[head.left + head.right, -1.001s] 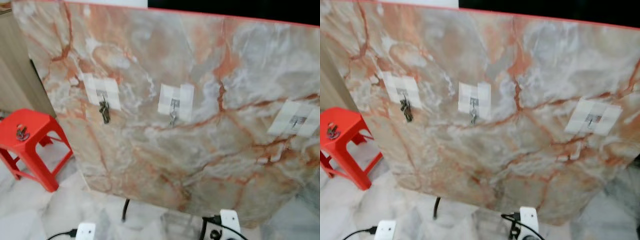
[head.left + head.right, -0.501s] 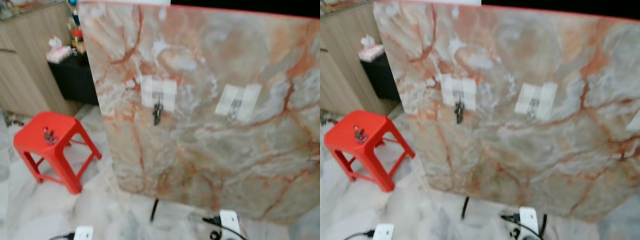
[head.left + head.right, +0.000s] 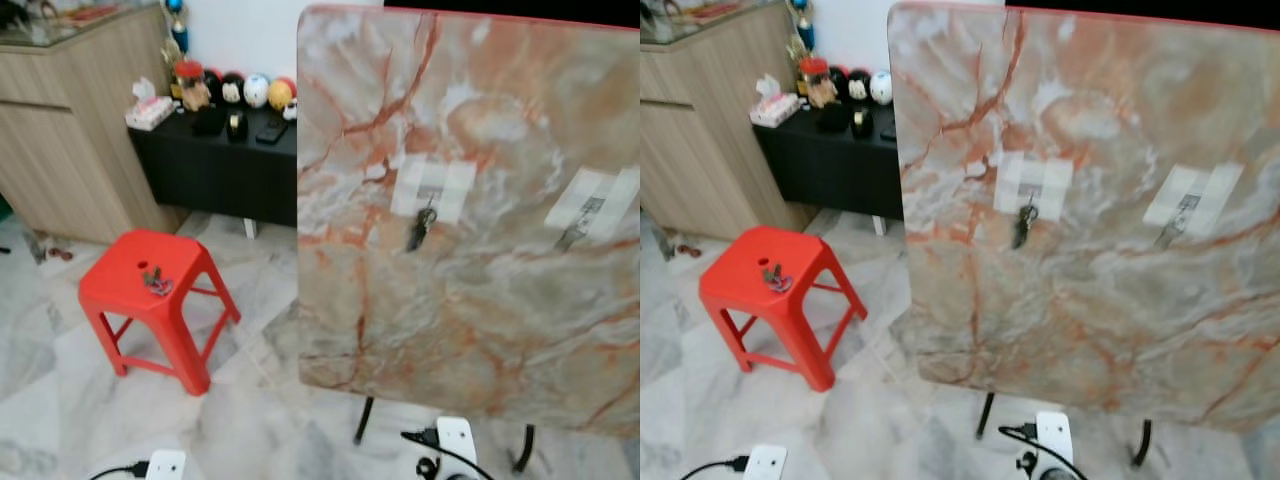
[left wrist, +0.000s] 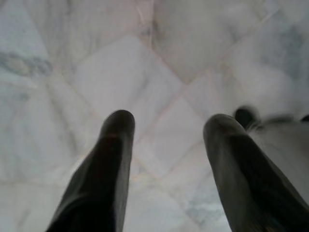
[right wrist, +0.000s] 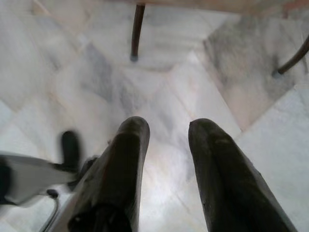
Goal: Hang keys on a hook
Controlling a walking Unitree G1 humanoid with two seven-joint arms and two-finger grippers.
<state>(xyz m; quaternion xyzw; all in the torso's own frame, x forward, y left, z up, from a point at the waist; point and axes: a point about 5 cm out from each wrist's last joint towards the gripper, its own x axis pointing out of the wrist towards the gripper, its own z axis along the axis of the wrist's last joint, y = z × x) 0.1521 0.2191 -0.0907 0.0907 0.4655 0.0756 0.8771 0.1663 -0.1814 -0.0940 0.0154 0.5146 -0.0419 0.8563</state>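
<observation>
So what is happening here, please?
Nothing is being handled at this moment. Both arms hang low: the left pincer and the right pincer are open over the floor. One bunch of keys lies on the red stool. Another bunch already hangs on a hook on the marble board, and the next hook has keys too.

Floor (image 3: 60, 400) open between stool (image 3: 150, 300), board (image 3: 470, 220).

Camera swung left: red stool (image 3: 150, 292) with keys (image 3: 156, 282) now nearer centre; black sideboard (image 3: 215, 170) revealed.
</observation>
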